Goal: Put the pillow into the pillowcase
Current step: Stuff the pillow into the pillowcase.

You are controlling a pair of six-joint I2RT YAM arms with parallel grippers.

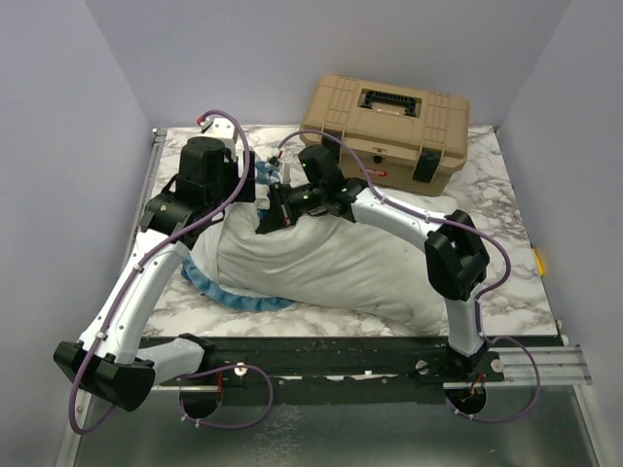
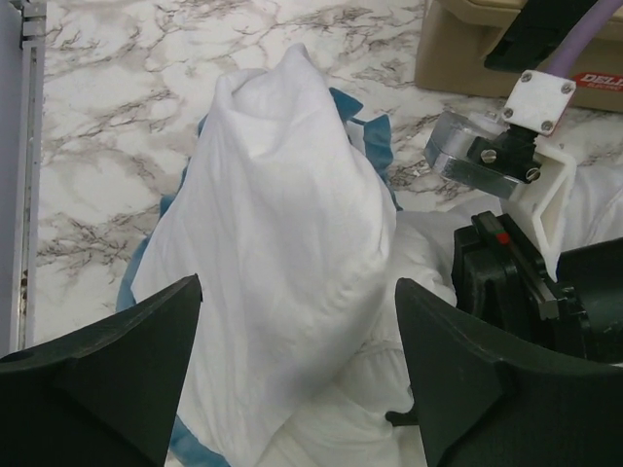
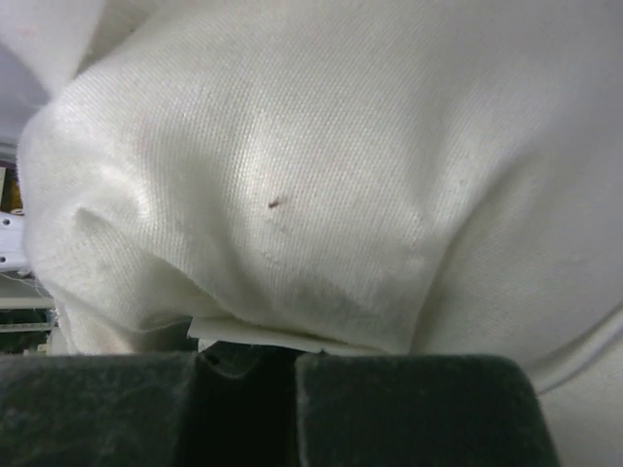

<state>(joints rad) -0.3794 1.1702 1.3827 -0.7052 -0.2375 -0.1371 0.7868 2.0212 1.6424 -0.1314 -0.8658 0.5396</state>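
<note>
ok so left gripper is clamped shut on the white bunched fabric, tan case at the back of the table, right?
No: the left gripper is open, fingers either side of the white bunched fabric; left wrist view shows it. Tan case is at the back of the table.

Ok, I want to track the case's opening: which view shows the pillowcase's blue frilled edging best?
Top external: the blue frilled edging runs in a long strip along the pillow's near-left edge. Left wrist shows only slivers of it behind the raised white fabric; right wrist shows no blue at all.
</note>
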